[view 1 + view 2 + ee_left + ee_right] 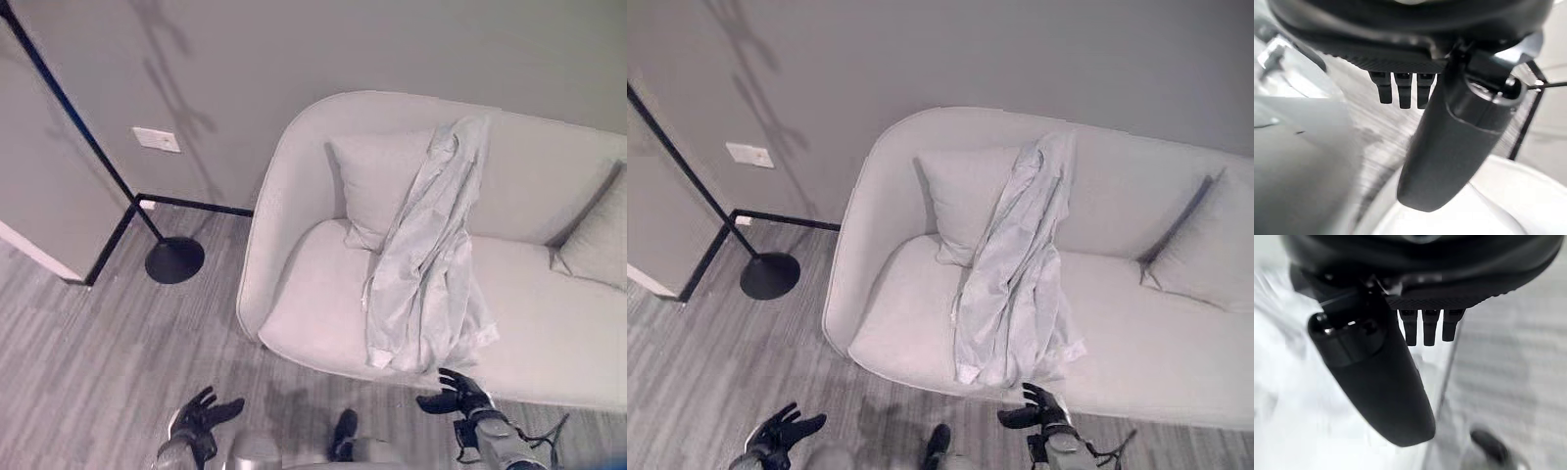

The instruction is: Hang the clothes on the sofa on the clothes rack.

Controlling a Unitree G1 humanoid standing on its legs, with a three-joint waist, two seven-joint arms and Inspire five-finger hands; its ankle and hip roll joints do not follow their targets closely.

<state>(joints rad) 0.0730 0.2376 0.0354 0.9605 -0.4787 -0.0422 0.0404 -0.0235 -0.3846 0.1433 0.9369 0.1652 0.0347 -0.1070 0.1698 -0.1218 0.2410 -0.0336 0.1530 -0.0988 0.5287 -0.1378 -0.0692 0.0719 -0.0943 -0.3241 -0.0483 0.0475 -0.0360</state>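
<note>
1. Clothing to be hung, a pale grey jacket (428,255), is seen draped over the sofa (294,313), from the top of the backrest down across a cushion (377,186) to the front edge of the seat, where its hem lies
2. Right robot hand (458,392) is held just below that hem at the sofa's front edge, fingers spread and nothing held; contact with the cloth cannot be confirmed
3. Left robot hand (201,416) is seen low over the floor, well apart from the sofa's left end, fingers loosely spread and empty
4. The clothes rack is judged to be the black pole with a round base (174,259) standing on the floor beyond the sofa's left end
5. The step in hand is judged to be the first reach; a grip near the collar at the backrest is advised rather than the hem, so that the jacket is lifted clear without dragging the cushion
</note>
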